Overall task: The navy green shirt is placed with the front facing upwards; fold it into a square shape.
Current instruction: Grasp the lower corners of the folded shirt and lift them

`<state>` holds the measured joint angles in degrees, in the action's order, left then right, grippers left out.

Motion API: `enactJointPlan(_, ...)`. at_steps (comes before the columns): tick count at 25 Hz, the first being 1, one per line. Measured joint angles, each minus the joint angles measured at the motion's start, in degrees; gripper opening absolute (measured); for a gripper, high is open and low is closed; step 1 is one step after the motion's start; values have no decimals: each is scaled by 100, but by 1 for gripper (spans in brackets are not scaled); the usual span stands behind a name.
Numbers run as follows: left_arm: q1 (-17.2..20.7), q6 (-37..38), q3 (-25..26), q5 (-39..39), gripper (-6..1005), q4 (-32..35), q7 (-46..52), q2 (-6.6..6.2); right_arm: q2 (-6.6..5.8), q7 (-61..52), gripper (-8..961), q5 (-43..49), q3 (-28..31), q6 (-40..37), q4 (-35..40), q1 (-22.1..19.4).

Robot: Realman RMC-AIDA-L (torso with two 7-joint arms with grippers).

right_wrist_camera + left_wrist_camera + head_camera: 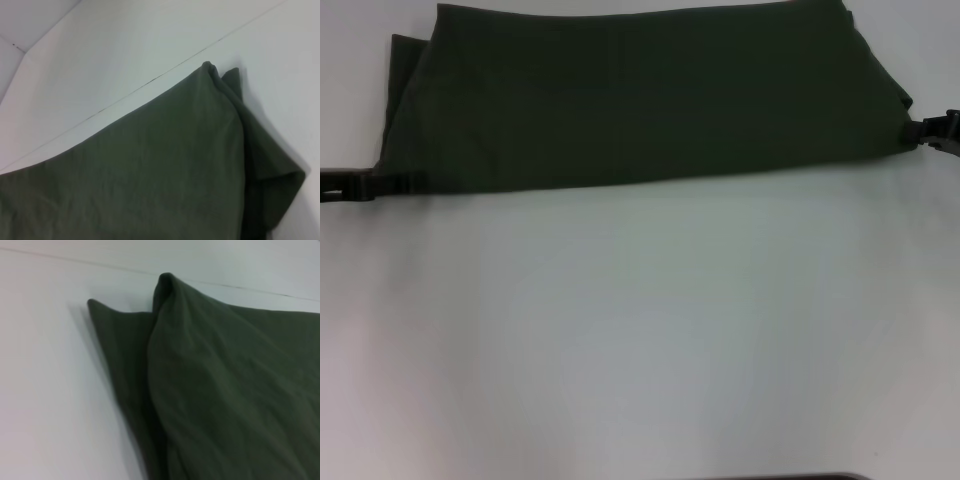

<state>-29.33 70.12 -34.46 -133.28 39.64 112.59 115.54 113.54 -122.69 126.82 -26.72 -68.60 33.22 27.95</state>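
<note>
So the navy green shirt [640, 100] is sitting at the far side of the white table [640, 340], already folded into a wide band running left to right. No lettering showing, just plain fabric on top, and at both ends you can see at least 2 layers stacked, with an under-layer poking out on the left.

The left gripper [380, 184] is right at the near-left corner of the band, and the right gripper [932, 132] is at the right end, both low at the cloth edge. Can't tell if either one's jaws are pinching the fabric or spread.

My guess: the lengthwise fold is done, but it's a long rectangle, not a square, so it likely needs folding end to end.
</note>
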Motion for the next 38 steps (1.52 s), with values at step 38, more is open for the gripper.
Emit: enactJointPlan(38,-66,-190,19,-13,523,55,-81,36,0,0,9,-5,0,5,0,27)
